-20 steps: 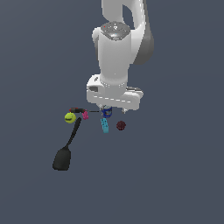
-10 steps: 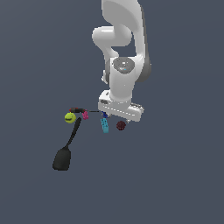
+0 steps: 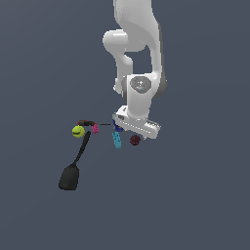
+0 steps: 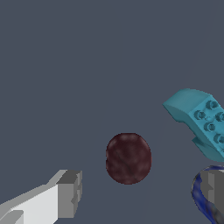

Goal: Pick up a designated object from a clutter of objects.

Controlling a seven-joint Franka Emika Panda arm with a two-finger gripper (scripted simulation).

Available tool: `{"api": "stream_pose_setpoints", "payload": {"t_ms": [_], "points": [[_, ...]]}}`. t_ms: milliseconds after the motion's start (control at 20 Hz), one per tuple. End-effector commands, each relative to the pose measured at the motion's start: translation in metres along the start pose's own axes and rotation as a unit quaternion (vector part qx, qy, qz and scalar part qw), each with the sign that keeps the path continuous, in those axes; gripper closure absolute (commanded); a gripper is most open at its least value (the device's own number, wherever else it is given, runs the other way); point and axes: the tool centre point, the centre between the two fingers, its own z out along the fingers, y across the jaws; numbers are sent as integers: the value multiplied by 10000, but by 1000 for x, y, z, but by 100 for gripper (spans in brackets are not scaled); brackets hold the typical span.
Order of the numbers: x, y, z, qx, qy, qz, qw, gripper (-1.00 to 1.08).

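Lowered my end effector (image 4: 135, 199) over red ball (image 4: 128, 158); fingers spread, straddling it, nothing gripped. Closing, lifting left.

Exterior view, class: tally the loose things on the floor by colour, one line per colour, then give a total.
Yellow-green: 1, the ball
Dark red: 1, the bumpy ball
Cyan: 1, the studded bar
Pink: 1, the small piece
Black: 1, the spatula
Blue: 1, the can
Red and black: 1, the handled tool
Total: 7
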Motion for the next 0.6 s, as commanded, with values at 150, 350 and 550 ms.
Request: {"api": "stream_pose_setpoints", "payload": {"t_ms": [150, 350, 550], "points": [[-6, 0, 9, 10, 0, 101, 9999, -92], [-6, 0, 10, 6, -4, 88, 10000, -92], [-6, 0, 18, 7, -3, 91, 10000, -92]]}}
